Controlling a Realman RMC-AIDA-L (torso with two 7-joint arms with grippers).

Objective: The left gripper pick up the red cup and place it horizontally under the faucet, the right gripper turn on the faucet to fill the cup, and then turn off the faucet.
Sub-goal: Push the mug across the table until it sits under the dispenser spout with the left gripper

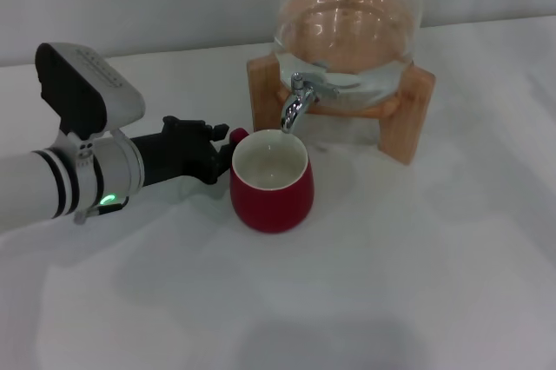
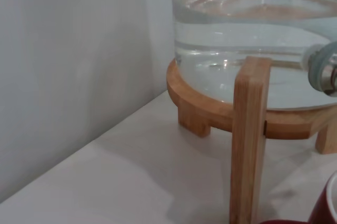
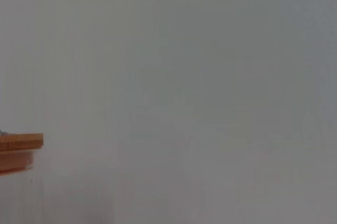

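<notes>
You are looking at the placing step nearly finished. The red cup [image 1: 271, 182] is standing upright at the centre of the head view, its cream inside showing, with its rim sitting just below the spout of the faucet [image 1: 296, 101]. The left gripper [image 1: 211, 152] is reaching in from the left of the frame, its black fingers [image 1: 201, 132] gathered at the cup's small handle on the cup's left side. You cannot see the contact itself, so you cannot tell whether they are holding that handle or letting it go.

The right gripper is not appearing in the head view; its wrist camera is showing only pale wall and a sliver of wood at the lower left, so you cannot tell how its fingers are standing.

In my judgement the next move is calling for the right arm to come in to the short lever on the faucet while the left one is backing away from the cup. The lever is small and sitting close to the glass jar [image 1: 347, 23], so you are needing a careful approach from the right side of the frame.

The jar is holding water and resting on a wooden stand [image 1: 408, 114] in the upper middle. The table [image 1: 417, 283] is white and smooth, faintly glossy, and a plain pale wall [image 2: 68, 66] is running behind it.
</notes>
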